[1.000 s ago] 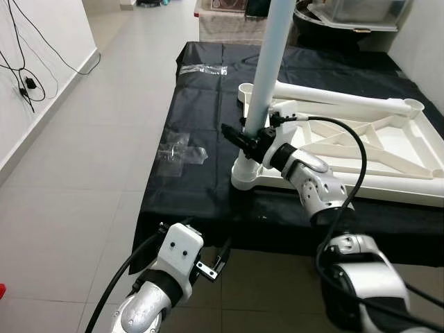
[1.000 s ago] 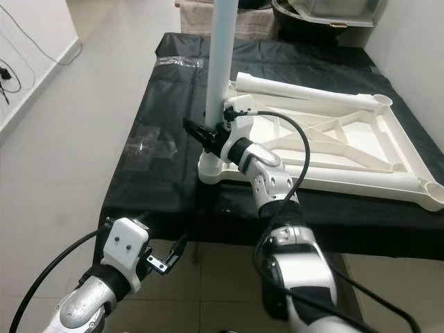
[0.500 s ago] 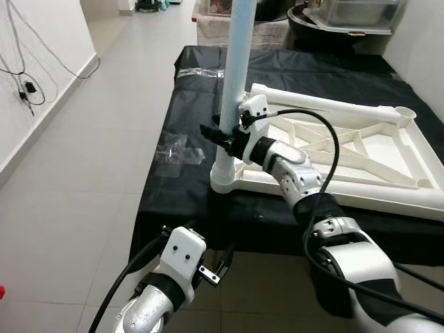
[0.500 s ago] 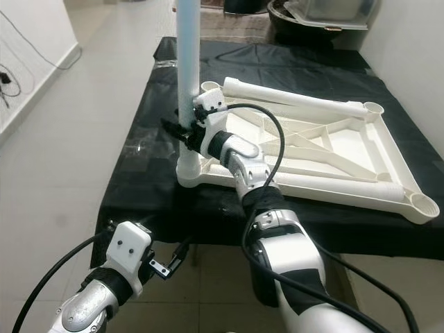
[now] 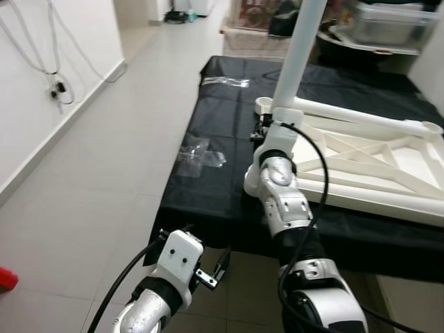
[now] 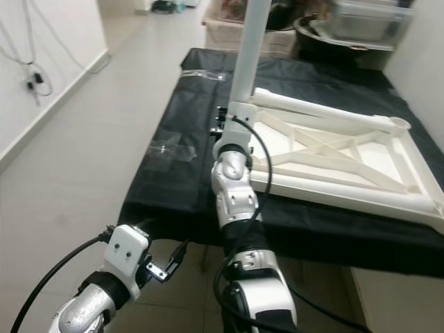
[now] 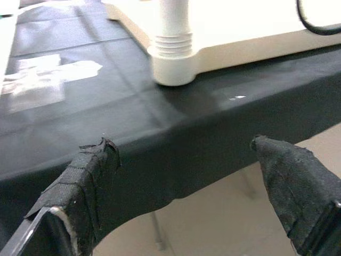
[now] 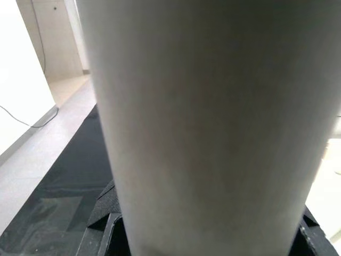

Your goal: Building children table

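The right end effector (image 5: 266, 129) is at the upright white leg (image 5: 298, 52), low on the tube just above the corner socket; its black fingers (image 8: 104, 213) sit on either side of the tube and are closed around it. In the right wrist view the leg stands right up against the camera, with the fingers showing dark at its two edges. The leg rises nearly straight, leaning a little, from the near left corner of the white tabletop (image 5: 374, 156), which lies upside down on the desk (image 5: 222, 118), its ribbed underside facing up. A second leg (image 5: 361, 118) lies flat along the tabletop's far edge, just behind the held leg. The right arm reaches forward and up from the robot's body to this corner, its black cable looping beside it.

The left end effector (image 5: 216, 267) is low and in front of the desk's near edge, well apart from the tabletop. Its fingers (image 7: 88, 181) are spread wide and hold nothing; through the gap between them the left wrist view shows the desk's edge and the corner socket (image 7: 173, 53) with the threaded base of the leg seated in it.

The desk is covered in black cloth. On it, to the left of the tabletop, are strips of clear tape, and another strip of clear tape is near the far end. A pale tiled floor (image 5: 90, 173) runs along the robot's left.
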Robot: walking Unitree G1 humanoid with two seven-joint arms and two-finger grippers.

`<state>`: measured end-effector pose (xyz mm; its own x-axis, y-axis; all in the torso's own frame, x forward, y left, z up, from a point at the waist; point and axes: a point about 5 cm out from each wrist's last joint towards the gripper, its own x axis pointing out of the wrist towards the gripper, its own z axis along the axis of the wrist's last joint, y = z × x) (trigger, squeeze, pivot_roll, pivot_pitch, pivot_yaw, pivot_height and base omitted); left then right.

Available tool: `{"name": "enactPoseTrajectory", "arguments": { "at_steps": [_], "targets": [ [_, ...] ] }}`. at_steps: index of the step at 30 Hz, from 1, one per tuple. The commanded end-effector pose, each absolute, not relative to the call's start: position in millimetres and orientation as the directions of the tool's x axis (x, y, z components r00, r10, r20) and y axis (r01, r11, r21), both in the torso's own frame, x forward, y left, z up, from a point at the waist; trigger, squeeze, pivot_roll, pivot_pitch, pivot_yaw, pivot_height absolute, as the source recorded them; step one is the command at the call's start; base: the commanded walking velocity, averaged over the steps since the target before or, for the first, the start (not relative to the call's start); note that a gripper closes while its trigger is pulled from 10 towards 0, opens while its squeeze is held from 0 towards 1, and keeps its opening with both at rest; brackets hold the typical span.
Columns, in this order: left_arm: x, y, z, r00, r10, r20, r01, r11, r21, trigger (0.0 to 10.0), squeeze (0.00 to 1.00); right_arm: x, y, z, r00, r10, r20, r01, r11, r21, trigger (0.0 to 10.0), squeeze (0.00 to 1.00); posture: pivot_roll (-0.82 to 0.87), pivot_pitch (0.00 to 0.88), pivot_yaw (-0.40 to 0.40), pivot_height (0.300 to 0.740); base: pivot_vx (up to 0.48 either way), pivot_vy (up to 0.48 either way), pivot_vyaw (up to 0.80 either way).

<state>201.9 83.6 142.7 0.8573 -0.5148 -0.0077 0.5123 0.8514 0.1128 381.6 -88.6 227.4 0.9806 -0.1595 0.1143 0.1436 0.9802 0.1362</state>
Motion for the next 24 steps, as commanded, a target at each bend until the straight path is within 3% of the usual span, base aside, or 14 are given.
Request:
{"name": "enactPoseTrajectory", "arguments": {
  "at_steps": [1, 2, 3, 5, 6, 9, 10, 11, 12, 16, 17, 20, 22, 24],
  "targets": [
    [200.2, 83.7, 138.8, 0.857, -0.515, -0.023, 0.514, 0.85, 0.11, 10.0, 0.0, 382.1, -85.1, 214.8, 0.984, -0.177, 0.038, 0.166, 0.966, 0.199, 0.0, 0.0, 0.08, 0.139, -0.059, 0.74, 0.0, 0.0, 0.0],
    [200.0, 83.6, 138.9, 0.857, -0.515, -0.022, 0.514, 0.851, 0.11, 10.0, 0.0, 382.2, -81.5, 214.6, 0.985, -0.168, 0.038, 0.158, 0.968, 0.195, 7.9, 0.0, 0.08, 0.139, -0.059, 0.74, 0.0, 0.0, 0.0],
    [199.6, 83.6, 139.1, 0.857, -0.514, -0.022, 0.513, 0.851, 0.11, 10.0, 0.0, 382.8, -74.1, 214.3, 0.992, -0.114, 0.045, 0.103, 0.975, 0.197, 10.0, 0.0, 0.09, 0.142, -0.061, 0.74, 0.0, 0.0, 0.0],
    [199.4, 83.6, 139.2, 0.858, -0.514, -0.021, 0.513, 0.852, 0.109, 10.0, 0.0, 382.9, -69.7, 214.2, 0.996, -0.078, 0.049, 0.067, 0.978, 0.199, 10.0, 0.0, 0.09, 0.142, -0.061, 0.74, 0.0, 0.0, 0.0],
    [199.5, 83.5, 139.4, 0.858, -0.514, -0.021, 0.513, 0.852, 0.108, 10.0, 0.0, 383.1, -65.0, 214.9, 0.997, 0.001, 0.081, -0.018, 0.976, 0.217, 10.0, 1.0, 0.08, 0.143, -0.062, 0.74, 0.0, 0.0, 0.0],
    [200.4, 82.9, 139.4, 0.856, -0.517, -0.021, 0.516, 0.85, 0.107, 10.0, 0.0, 379.2, -66.2, 219.0, 0.988, 0.067, 0.138, -0.096, 0.971, 0.219, 10.0, 1.0, 0.08, 0.14, -0.061, 0.74, 0.0, 0.0, 0.0],
    [200.9, 82.8, 139.1, 0.856, -0.516, -0.021, 0.515, 0.851, 0.106, 10.0, 0.0, 381.0, -72.9, 218.3, 0.985, 0.084, 0.152, -0.117, 0.968, 0.222, 10.0, 0.45, 0.08, 0.134, -0.06, 0.74, 0.0, 0.0, 0.0],
    [201.4, 82.7, 138.8, 0.857, -0.515, -0.021, 0.514, 0.851, 0.106, 10.0, 0.0, 382.5, -77.6, 217.7, 0.982, 0.098, 0.162, -0.134, 0.965, 0.226, 10.0, 0.45, 0.08, 0.132, -0.06, 0.74, 0.0, 0.0, 0.0],
    [202.2, 82.6, 138.6, 0.857, -0.515, -0.02, 0.514, 0.851, 0.106, 10.0, 0.0, 382.9, -77.5, 218.6, 0.961, 0.204, 0.187, -0.244, 0.943, 0.227, 10.0, 0.0, 0.08, 0.129, -0.058, 0.74, 0.0, 0.0, 0.0],
    [203.6, 82.3, 138.2, 0.857, -0.516, -0.018, 0.514, 0.851, 0.107, 10.0, 0.0, 383.7, -80.4, 217.1, 0.881, 0.433, 0.192, -0.466, 0.864, 0.189, 10.0, 0.0, 0.07, 0.122, -0.062, 0.74, 0.0, 0.0, 0.0],
    [204.8, 82.0, 137.9, 0.856, -0.516, -0.018, 0.515, 0.85, 0.107, 10.0, 0.0, 383.1, -82.7, 217.1, 0.802, 0.571, 0.174, -0.595, 0.788, 0.156, 10.0, 0.0, 0.07, 0.117, -0.06, 0.74, 0.0, 0.0, 0.0],
    [206.3, 81.2, 137.3, 0.856, -0.516, -0.018, 0.515, 0.851, 0.106, 10.0, 0.0, 380.6, -87.2, 218.1, 0.654, 0.746, 0.122, -0.756, 0.646, 0.107, 10.0, 0.0, 0.06, 0.109, -0.061, 0.74, 0.0, 0.0, 0.0],
    [206.3, 81.2, 137.3, 0.856, -0.516, -0.018, 0.515, 0.851, 0.106, 10.0, 0.0, 380.6, -87.2, 218.1, 0.654, 0.746, 0.122, -0.756, 0.646, 0.107, 10.0, 0.0, 0.06, 0.109, -0.061, 0.74, 0.0, 0.0, 0.0],
    [208.0, 83.4, 139.4, 0.871, -0.491, 0.004, 0.488, 0.866, 0.109, 10.0, 0.0, 376.5, -84.4, 220.3, 0.509, 0.858, 0.07, -0.861, 0.506, 0.056, 10.0, 0.0, 0.07, 0.086, -0.067, 0.74, 0.0, 0.0, 0.0]
  ]
}}
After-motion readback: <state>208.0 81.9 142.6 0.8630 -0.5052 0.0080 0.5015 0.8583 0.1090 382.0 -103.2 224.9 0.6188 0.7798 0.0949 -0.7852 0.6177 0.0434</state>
